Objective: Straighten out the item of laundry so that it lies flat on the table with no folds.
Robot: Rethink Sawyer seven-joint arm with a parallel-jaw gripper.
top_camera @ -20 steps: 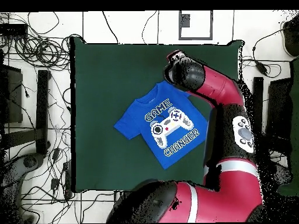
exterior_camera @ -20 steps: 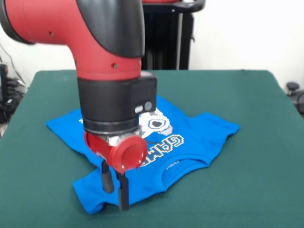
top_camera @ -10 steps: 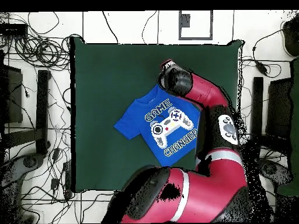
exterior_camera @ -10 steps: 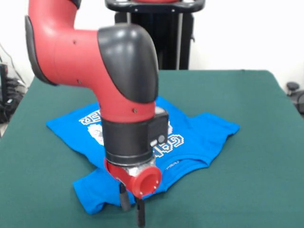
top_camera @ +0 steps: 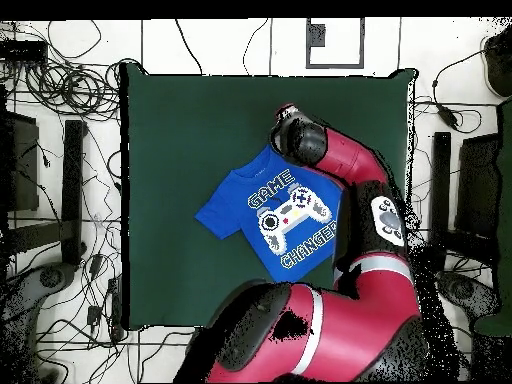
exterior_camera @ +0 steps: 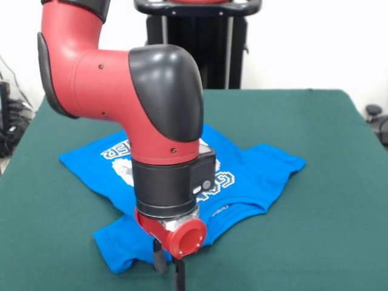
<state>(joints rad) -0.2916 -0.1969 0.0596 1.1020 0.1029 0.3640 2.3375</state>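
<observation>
The item of laundry (exterior_camera: 254,173), a bright blue T-shirt, lies print-up on the green table (exterior_camera: 327,242). Its near sleeve (exterior_camera: 115,242) looks bunched, and the other sleeve (exterior_camera: 285,160) stretches out to the right. My gripper (exterior_camera: 169,277) hangs at the shirt's near edge beside the bunched sleeve, open, its two black fingers (exterior_camera: 159,262) apart and pointing down. I cannot tell whether they touch the cloth. In the overhead view the shirt (top_camera: 285,220) lies diagonally near the middle of the table (top_camera: 180,130), and the arm's wrist (top_camera: 298,138) covers its upper corner and hides the gripper.
A black stand (exterior_camera: 212,42) rises behind the table's far edge. Cables (top_camera: 60,80) and dark equipment (top_camera: 20,160) lie on the floor around the table in the overhead view. The arm's links (top_camera: 370,230) cover the shirt's side toward the base.
The arm has shifted slightly to the right and dropped lower, carrying the gripper from over the sleeve to the shirt's near rim. The shirt has not visibly moved.
</observation>
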